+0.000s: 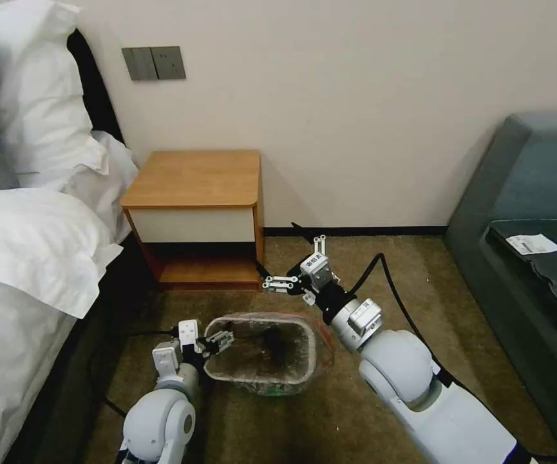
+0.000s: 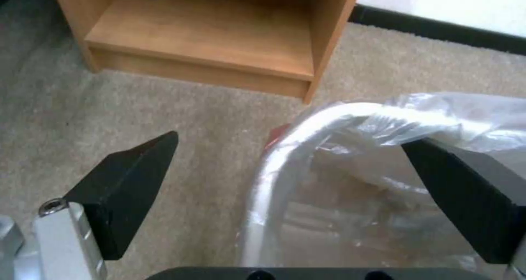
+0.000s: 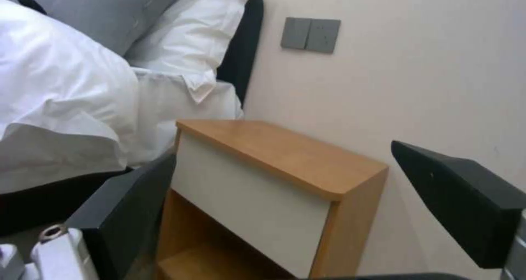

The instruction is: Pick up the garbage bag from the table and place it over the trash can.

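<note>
Over the trash can your limp, slippery garbage bag sits draped; both the left gripper and the right gripper gape empty, so pinch its rim edge.

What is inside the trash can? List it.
The garbage bag lines the trash can, its pink-red edge folded over the rim. The left claw straddles that rim, open. The crinkled plastic hides the can's bottom.

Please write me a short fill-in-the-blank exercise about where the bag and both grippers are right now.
1. The garbage bag lines the ____.
2. The left gripper is open at the can's ____.
3. The right gripper, its fingers ____, is raised between the can and the table.

Missing words: trash can; rim; open
</note>
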`<state>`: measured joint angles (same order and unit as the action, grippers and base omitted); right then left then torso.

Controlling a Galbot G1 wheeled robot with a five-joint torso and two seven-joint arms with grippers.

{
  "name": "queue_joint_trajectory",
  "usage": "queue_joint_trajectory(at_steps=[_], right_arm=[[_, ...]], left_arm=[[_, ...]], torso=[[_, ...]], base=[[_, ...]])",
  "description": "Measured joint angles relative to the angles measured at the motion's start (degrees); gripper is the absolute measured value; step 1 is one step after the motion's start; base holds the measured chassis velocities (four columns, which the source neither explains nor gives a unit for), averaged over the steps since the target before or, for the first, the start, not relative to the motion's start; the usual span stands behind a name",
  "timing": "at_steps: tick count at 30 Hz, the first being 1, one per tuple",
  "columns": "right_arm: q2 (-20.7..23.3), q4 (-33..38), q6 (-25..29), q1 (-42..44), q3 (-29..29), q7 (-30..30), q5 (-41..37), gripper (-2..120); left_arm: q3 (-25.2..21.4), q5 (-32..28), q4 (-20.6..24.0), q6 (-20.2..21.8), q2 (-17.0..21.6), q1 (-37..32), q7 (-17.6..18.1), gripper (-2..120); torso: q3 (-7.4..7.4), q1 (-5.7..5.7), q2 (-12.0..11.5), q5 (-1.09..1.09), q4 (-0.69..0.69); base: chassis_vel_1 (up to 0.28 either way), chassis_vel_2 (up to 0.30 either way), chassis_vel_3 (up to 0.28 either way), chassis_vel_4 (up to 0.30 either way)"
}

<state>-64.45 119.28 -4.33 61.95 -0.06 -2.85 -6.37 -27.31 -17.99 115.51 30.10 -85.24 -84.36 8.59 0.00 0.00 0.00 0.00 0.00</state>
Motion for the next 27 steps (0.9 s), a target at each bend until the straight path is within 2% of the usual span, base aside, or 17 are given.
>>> queue_joint_trajectory(at_steps=[15, 27], right_arm=[[-1.5, -0.9, 0.4, 0.1, -0.4, -0.5, 1.2, 100], [-1.8, -0.7, 0.6, 0.2, -0.4, -0.7, 1.3, 100]], left_arm=[[-0.3, -3.8, -3.0, 1.2, -0.9, 6.7, 1.5, 100], [0.4, -4.4, -5.9, 1.2, -0.6, 9.0, 1.6, 100]], torso=[[0.0, 0.0, 0.0, 0.0, 0.0], [0.0, 0.0, 0.0, 0.0, 0.0]], base=[[0.0, 0.0, 0.0, 0.0], [0.0, 0.0, 0.0, 0.0]])
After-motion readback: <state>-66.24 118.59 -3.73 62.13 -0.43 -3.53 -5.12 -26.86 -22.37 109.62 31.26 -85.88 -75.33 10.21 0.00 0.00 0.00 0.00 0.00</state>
